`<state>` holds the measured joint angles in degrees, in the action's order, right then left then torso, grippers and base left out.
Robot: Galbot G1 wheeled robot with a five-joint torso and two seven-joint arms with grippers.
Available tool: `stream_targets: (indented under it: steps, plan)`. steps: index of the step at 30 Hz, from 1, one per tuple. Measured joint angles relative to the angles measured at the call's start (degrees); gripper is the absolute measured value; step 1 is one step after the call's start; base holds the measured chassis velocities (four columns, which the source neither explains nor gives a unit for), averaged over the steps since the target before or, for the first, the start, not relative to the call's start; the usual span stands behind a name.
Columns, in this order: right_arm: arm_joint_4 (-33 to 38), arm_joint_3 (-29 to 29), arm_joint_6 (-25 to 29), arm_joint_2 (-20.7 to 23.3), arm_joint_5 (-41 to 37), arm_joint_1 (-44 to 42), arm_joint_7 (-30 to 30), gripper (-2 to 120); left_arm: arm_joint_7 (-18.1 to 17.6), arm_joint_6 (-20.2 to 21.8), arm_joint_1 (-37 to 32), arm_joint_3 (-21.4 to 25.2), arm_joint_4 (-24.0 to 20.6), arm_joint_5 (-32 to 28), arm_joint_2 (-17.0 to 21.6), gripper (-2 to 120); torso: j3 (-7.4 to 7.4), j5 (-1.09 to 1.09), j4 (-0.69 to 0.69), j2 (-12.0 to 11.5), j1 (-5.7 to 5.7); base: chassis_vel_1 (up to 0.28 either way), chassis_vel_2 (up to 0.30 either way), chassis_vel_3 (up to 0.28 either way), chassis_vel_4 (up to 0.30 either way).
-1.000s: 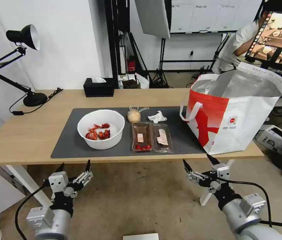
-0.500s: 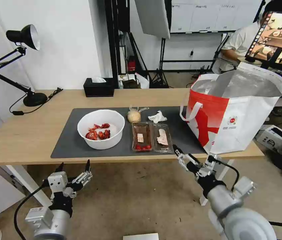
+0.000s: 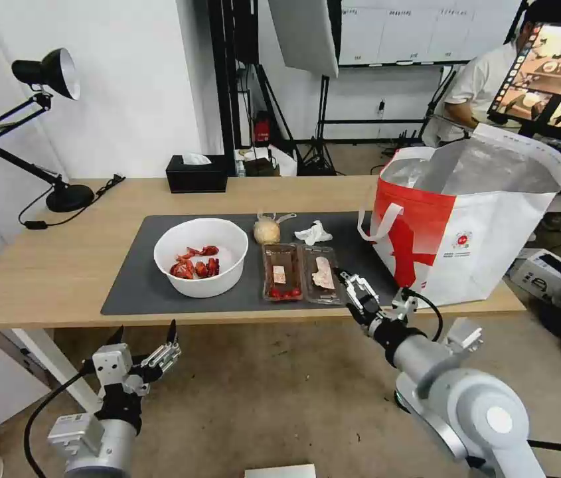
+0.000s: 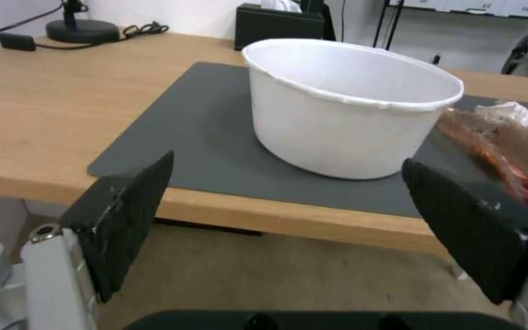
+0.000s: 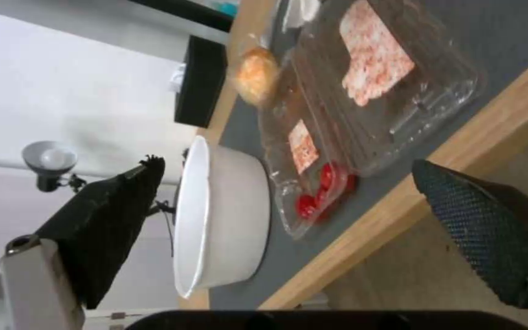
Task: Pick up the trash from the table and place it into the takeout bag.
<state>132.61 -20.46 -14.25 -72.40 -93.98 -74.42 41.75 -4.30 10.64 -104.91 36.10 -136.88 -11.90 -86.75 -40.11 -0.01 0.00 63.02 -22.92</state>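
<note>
My left tool (image 3: 145, 336) hung released below the desk (image 3: 48, 265) edge. My right tool (image 3: 370, 293), fingers spread, hovered at the near edge just beside the clear hinged tray (image 3: 301, 272). Farther: white bowl (image 3: 200, 256) of crayfish shells, wrapped ball (image 3: 267, 231), tissue (image 3: 313, 233), takeout bag (image 3: 473, 226) at right.

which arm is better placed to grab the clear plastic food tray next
The right. Its tool is open at the table's front edge, right beside the clear food tray, with the takeout bag on that side. The left tool hangs open below the edge, nearer the white bowl.
</note>
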Motion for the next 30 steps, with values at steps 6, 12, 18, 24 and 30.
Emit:
stream_targets:
  steps: [6, 12, 18, 24, 30]
  plan:
    - [-2.5, 1.9, 0.3, -2.1, -0.5, 2.0, 0.0, 100, -0.1, 0.0, 0.5, 0.0, 0.6, 0.1, -0.2, 100, 0.0, 0.0, 0.0, 0.0, 0.0, 0.0, 0.0, 0.0, 0.0]
    - [-5.4, 3.1, 0.6, -3.6, -0.5, 3.8, -0.1, 100, -0.2, 0.1, 0.8, 0.5, 0.9, -0.1, -0.2, 100, 0.0, 0.0, 0.0, 0.0, 0.0, 0.0, 0.0, 0.0, 0.0]
    - [-8.9, 4.0, 0.7, -5.8, 0.2, 6.0, 0.0, 100, -0.2, 0.1, 1.1, 0.8, 1.3, -0.5, -0.1, 100, 0.0, 0.0, 0.0, 0.0, 0.0, 0.0, 0.0, 0.0, 0.0]
    - [-11.1, 4.6, 0.8, -7.3, 0.7, 7.1, 0.5, 100, -0.3, 0.1, 1.0, 0.9, 1.4, -0.5, -0.2, 100, 0.0, 0.0, 0.0, 0.0, 0.0, 0.0, 0.0, 0.0, 0.0]
    - [-12.5, 4.9, 1.0, -7.9, 1.4, 8.0, 1.1, 100, -0.3, 0.1, 0.5, 1.1, 1.3, -0.5, -0.1, 100, 0.0, 0.0, 0.0, 0.0, 0.0, 0.0, 0.0, 0.0, 0.0]
